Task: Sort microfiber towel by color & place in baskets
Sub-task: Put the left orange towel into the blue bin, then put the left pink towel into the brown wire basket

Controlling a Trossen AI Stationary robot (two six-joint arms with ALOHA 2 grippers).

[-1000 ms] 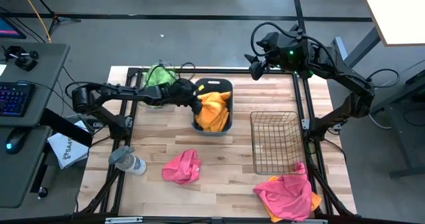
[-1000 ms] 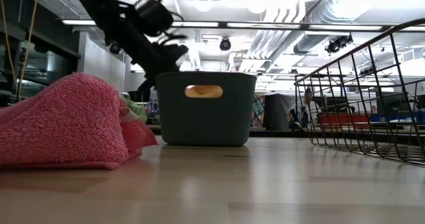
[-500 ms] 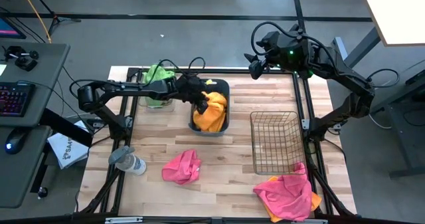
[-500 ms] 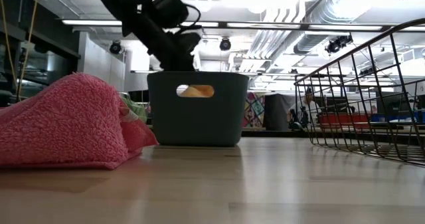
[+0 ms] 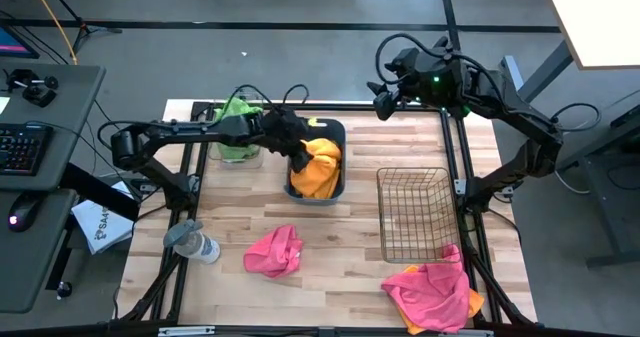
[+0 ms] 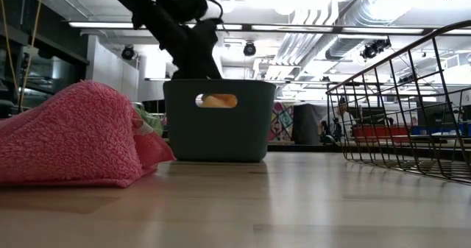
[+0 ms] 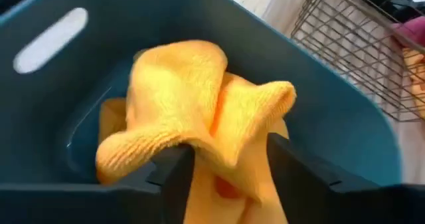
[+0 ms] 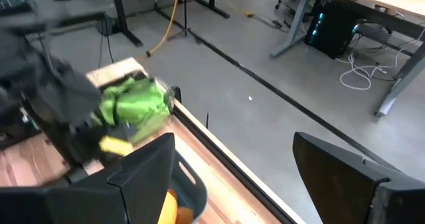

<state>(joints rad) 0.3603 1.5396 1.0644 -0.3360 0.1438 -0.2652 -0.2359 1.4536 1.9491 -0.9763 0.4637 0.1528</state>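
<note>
Still loose at the frame bottom: pink towel (image 5: 275,250) and pink pile (image 5: 430,292), wire-mesh basket (image 5: 413,213) empty. Mid-frame, left gripper (image 5: 298,159) letting go of yellow towel (image 5: 318,167) inside teal tub (image 5: 340,132). Up top, green towel (image 5: 237,114) binned, right gripper (image 5: 381,101) parked with fingers spread

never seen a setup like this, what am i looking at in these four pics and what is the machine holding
Two dark robot arms work at a wooden table. One picture looks straight down, one sits at table-top height, and two come from cameras on the arms' wrists. The left end effector is inside the teal tub, letting go of an orange towel. The right end effector waits open above the table's far edge. Also there: a clear bin with a green towel, a wire basket, two pink towels and a bottle.
</note>
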